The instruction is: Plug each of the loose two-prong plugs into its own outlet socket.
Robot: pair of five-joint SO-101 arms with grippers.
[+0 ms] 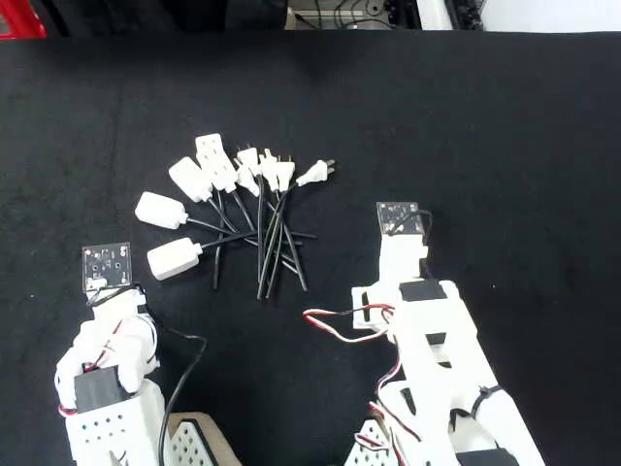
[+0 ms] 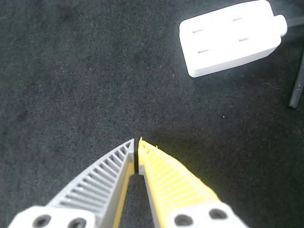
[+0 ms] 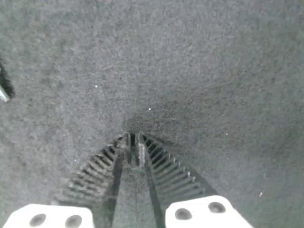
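While left gripper [image 2: 137,142] and right gripper [image 3: 133,137] are both clenched and empty, plugs [image 1: 281,173] lie loose beside sockets [image 1: 160,210]. Left gripper is near one socket, not touching.

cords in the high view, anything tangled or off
The black cords cross over each other in a loose heap ahead of the arms, so the plugs and outlet sockets are hard to pair up. Nothing looks damaged.

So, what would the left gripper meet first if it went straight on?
Probably the black tabletop. The left gripper points at it; the white outlet socket lies off to one side. Depth is unclear.
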